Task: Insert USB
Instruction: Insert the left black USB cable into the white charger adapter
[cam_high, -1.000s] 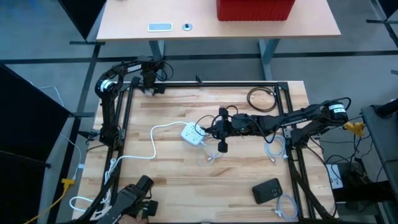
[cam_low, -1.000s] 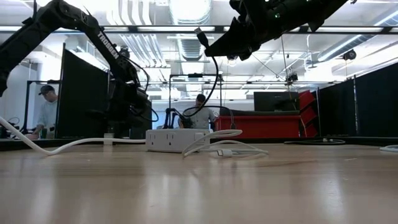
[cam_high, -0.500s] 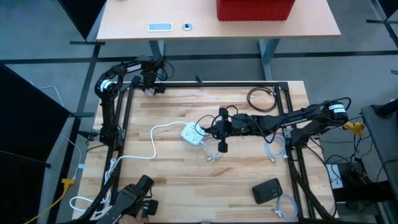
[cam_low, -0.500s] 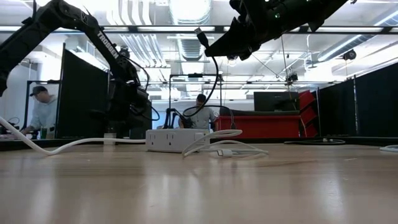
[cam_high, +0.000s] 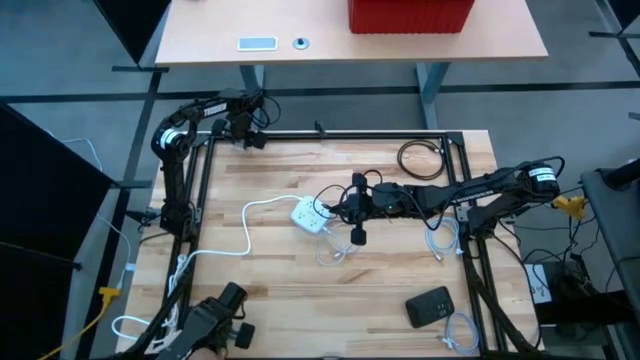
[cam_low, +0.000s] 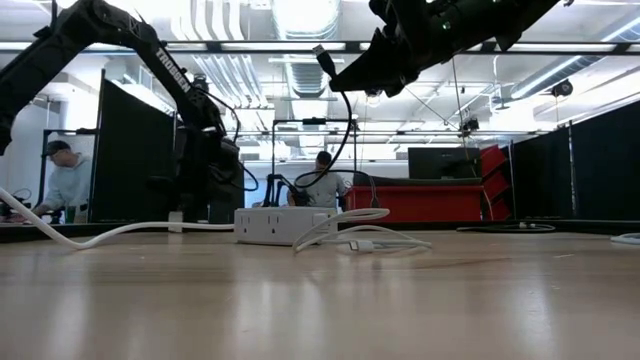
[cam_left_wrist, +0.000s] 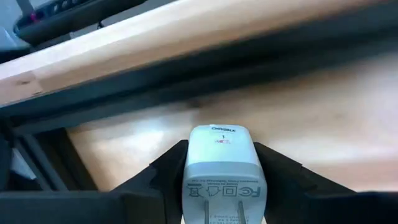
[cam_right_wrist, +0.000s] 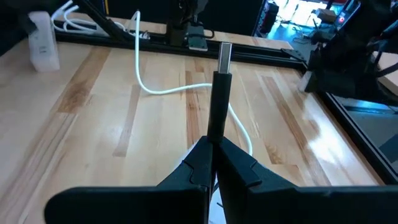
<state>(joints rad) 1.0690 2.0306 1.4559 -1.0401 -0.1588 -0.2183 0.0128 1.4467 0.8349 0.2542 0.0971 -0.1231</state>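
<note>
My right gripper (cam_high: 338, 205) is over the middle of the table, shut on a black USB plug (cam_right_wrist: 219, 93), just right of the white power strip (cam_high: 310, 215). The strip lies flat on the table, with its white cord trailing toward the left edge. In the low view the plug (cam_low: 322, 55) is high above the strip (cam_low: 272, 225), and its black cable droops below it. My left gripper (cam_high: 252, 138) is at the far left corner by the frame rail, shut on a white charger block (cam_left_wrist: 222, 162). My left gripper pinches the charger block by its two side faces (cam_left_wrist: 193, 171), one finger on each. The pronged end (cam_left_wrist: 222, 214) faces back toward the wrist. I cannot tell whether the block touches the table. My right gripper pinches the plug's black housing at its rear end (cam_right_wrist: 213, 134), between the two fingertips. The plug sticks out ahead along the fingers, its metal tip (cam_right_wrist: 224, 55) pointing toward the table's left side. It is lifted clear, and the cable hangs slack below.
A black frame rail (cam_high: 350, 133) runs along the far edge. A black cable coil (cam_high: 422, 158) lies at the far right, white cables (cam_high: 440, 240) right of centre, and a black device (cam_high: 430, 305) near the right corner. People stand in the room beyond the table.
My left gripper, with the charger, has barely moved. My right gripper and the plug have kept still.
</note>
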